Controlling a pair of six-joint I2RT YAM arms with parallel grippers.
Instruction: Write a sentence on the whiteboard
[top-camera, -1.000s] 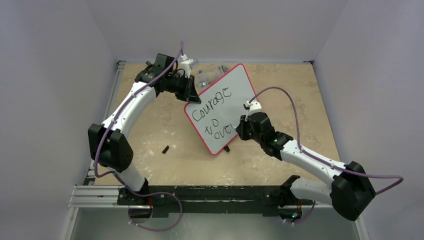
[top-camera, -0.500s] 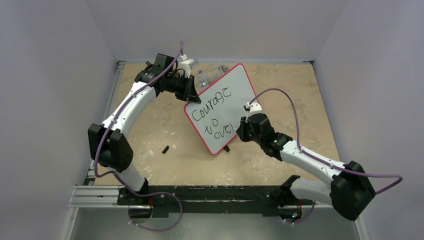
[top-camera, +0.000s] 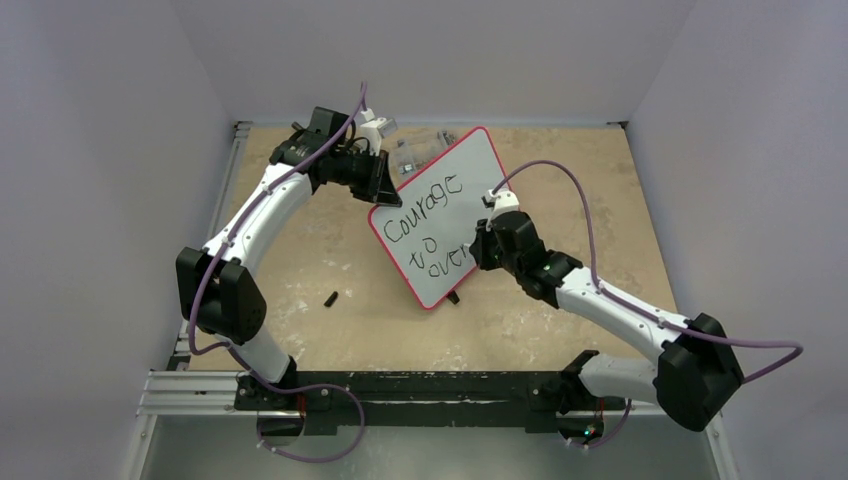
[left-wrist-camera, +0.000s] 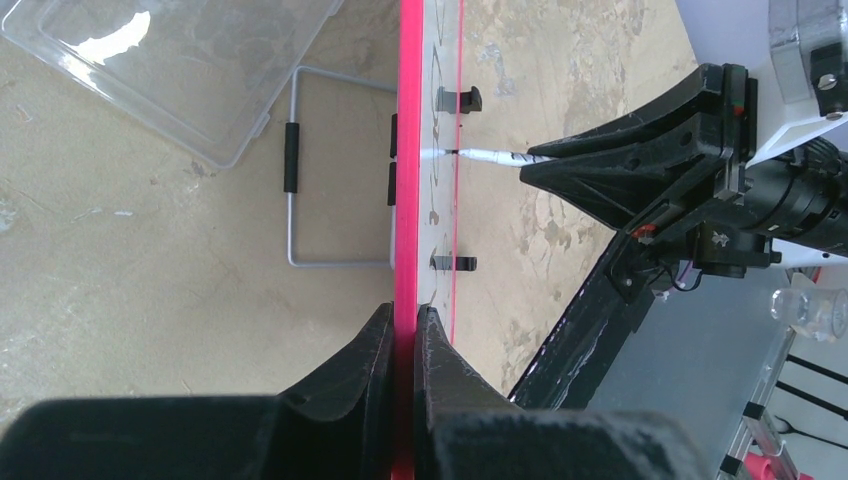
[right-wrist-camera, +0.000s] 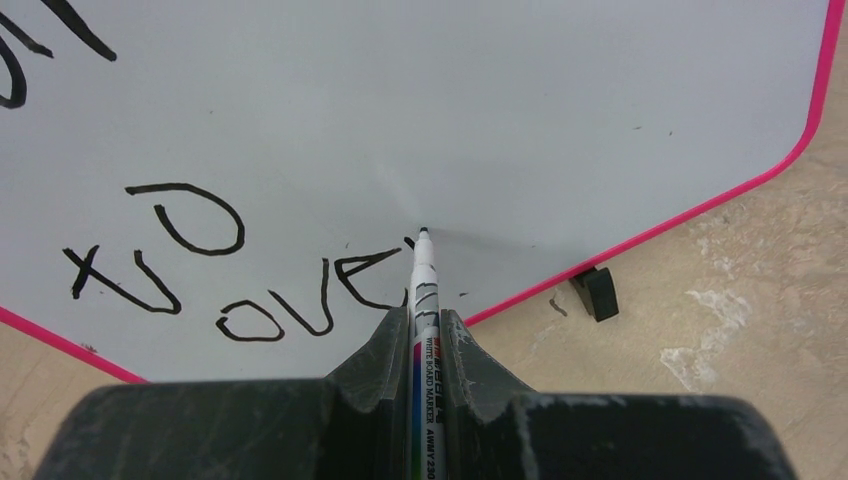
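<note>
step: mid-sentence, after "ove" | left gripper (left-wrist-camera: 405, 318) clamps whiteboard (left-wrist-camera: 408, 150) edge | right gripper (right-wrist-camera: 425, 325) grips whiteboard marker (right-wrist-camera: 422, 275) — next, likely: strokes continuing toward 3 o'clock

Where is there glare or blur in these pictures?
Left wrist view: bright glare on the plastic box. Right wrist view: the label on the marker and the writing on the whiteboard look sharp. Top view: soft, even light, nothing washed out.

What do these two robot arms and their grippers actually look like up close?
The left arm and right arm have white tube-like links joined by chunky black joints. A thin purple cable loops along each. The left gripper and right gripper are matte black, with two wedge-shaped fingers tapering to tips.
</note>
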